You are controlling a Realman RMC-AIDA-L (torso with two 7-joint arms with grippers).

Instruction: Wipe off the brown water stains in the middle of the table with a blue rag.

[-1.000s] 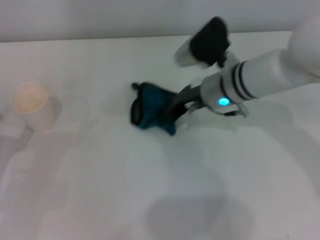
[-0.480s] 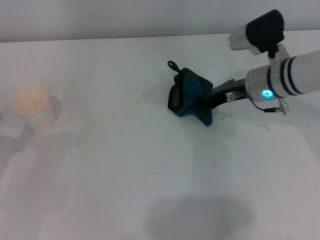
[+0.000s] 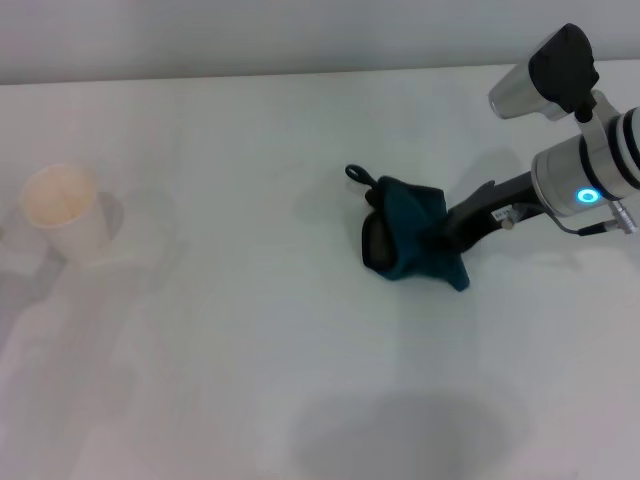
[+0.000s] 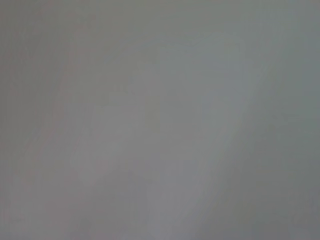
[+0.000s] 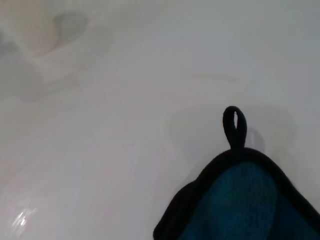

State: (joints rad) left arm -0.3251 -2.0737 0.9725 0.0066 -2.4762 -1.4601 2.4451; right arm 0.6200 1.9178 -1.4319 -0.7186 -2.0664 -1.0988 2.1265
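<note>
One white paper cup with a tan inside (image 3: 62,212) stood at my far left on the plain white smooth table (image 3: 250,330). Right of centre lay the bunched teal-blue cloth rag with black trim (image 3: 408,243), its loop toward the cup. My right gripper (image 3: 452,233) was clamped on the rag, pressing it to the table.
</note>
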